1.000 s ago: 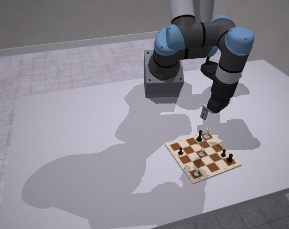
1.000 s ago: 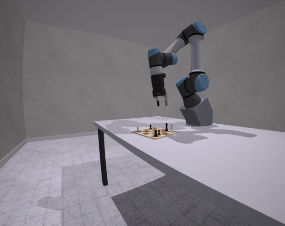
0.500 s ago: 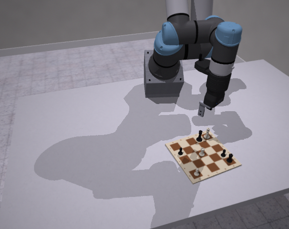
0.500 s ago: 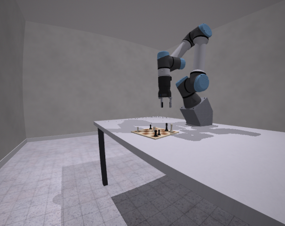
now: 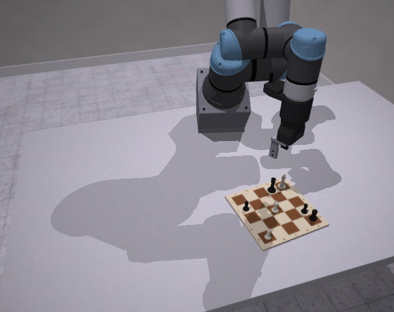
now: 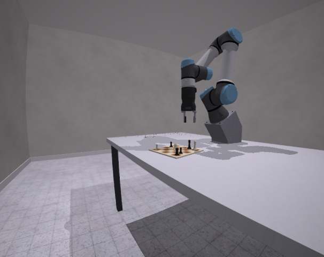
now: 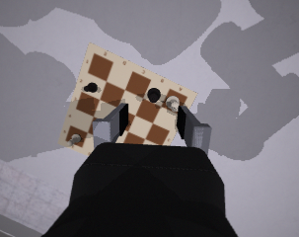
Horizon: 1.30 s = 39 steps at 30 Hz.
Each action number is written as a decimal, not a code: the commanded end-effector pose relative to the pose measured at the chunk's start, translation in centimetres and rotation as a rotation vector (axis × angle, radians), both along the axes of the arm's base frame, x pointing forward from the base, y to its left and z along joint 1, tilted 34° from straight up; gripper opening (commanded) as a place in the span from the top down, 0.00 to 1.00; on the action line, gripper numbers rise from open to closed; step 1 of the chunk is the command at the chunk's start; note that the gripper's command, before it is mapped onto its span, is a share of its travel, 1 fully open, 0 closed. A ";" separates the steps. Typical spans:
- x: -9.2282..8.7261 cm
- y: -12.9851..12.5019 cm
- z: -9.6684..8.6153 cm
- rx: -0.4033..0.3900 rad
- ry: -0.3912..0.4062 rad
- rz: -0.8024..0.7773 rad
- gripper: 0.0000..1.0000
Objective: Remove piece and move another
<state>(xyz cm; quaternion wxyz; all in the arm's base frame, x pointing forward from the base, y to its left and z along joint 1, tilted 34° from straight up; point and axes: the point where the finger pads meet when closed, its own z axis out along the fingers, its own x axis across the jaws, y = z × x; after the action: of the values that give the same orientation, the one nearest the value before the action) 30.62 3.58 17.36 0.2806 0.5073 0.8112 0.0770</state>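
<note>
A small chess board (image 5: pixel 277 214) lies near the table's front right; it also shows in the exterior view (image 6: pixel 175 150) and the wrist view (image 7: pixel 124 111). A white piece (image 5: pixel 275 207) stands on its middle square. A tall black piece (image 5: pixel 272 185) and a tall white piece (image 5: pixel 283 182) stand at the far corner. A black pawn (image 5: pixel 246 205), a white piece (image 5: pixel 268 234) and two black pieces (image 5: pixel 309 212) stand near the edges. All look upright. The edge labels are too small to read. My gripper (image 5: pixel 278 149) (image 6: pixel 189 117) hangs open and empty, high above the table just beyond the board's far corner (image 7: pixel 151 120).
The arm's grey base (image 5: pixel 223 112) stands on the table behind the board. The table's front edge runs close to the board. The arm casts large shadows over the table and part of the board.
</note>
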 end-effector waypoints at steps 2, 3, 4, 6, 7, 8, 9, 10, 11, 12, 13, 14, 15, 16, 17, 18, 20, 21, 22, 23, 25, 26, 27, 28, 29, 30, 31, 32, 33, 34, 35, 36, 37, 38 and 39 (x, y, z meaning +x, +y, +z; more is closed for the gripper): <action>0.0 0.0 0.0 0.000 -0.002 0.000 0.00; 0.0 0.0 0.0 0.000 -0.002 0.000 0.00; 0.0 0.0 0.0 0.000 -0.002 0.000 0.00; 0.0 0.0 0.0 0.000 -0.002 0.000 0.00; 0.0 0.0 0.0 0.000 -0.002 0.000 0.00; 0.0 0.0 0.0 0.000 -0.002 0.000 0.00; 0.0 0.0 0.0 0.000 -0.002 -0.001 0.00; 0.0 0.0 0.0 0.001 -0.002 -0.002 0.00; 0.0 0.0 0.0 0.003 -0.002 -0.005 0.00; 0.0 0.0 -0.1 0.006 -0.003 -0.009 0.00; 0.0 -0.1 -0.1 0.009 -0.004 -0.015 0.00; 0.0 0.0 -0.1 0.014 -0.005 -0.021 0.00; 0.0 0.0 -0.2 0.020 -0.006 -0.030 0.00; 0.0 -0.1 -0.3 0.027 -0.007 -0.041 0.00; 0.0 -0.1 -0.3 0.036 -0.010 -0.055 0.00; 0.0 -0.1 -0.4 0.046 -0.013 -0.070 0.00; 0.0 -0.1 -0.4 0.057 -0.017 -0.088 0.00; 0.0 -0.1 -0.4 0.057 -0.017 -0.088 0.00; 0.0 -0.1 -0.5 0.070 -0.020 -0.108 0.00; 0.0 -0.1 -0.6 0.084 -0.024 -0.131 0.00; 0.0 -0.1 -0.7 0.118 -0.033 -0.182 0.00; 0.0 -0.1 -0.8 0.136 -0.039 -0.211 0.00; 0.0 -0.1 -0.9 0.156 -0.045 -0.242 0.00; 0.0 -0.2 -1.1 0.178 -0.051 -0.275 0.00; 0.0 -0.2 -1.2 0.200 -0.057 -0.310 0.00; 0.0 -0.2 -1.3 0.223 -0.063 -0.347 0.00; 0.1 -0.2 -1.4 0.248 -0.070 -0.385 0.00; 0.1 -0.2 -1.5 0.273 -0.077 -0.424 0.00; 0.1 -0.2 -1.6 0.299 -0.084 -0.464 0.00; 0.2 -0.2 -1.8 0.320 -0.090 -0.497 0.00; 0.2 -0.2 -1.9 0.340 -0.096 -0.529 0.00; 0.3 -0.2 -2.0 0.362 -0.102 -0.561 0.00; 0.3 -0.2 -2.0 0.362 -0.102 -0.561 0.00; 0.3 -0.2 -2.0 0.362 -0.102 -0.561 0.00; 0.3 -0.3 -2.1 0.406 -0.115 -0.633 0.00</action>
<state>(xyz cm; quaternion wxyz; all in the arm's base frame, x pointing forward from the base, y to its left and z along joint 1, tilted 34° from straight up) 30.79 3.22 15.75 0.2444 0.7070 0.6461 0.1516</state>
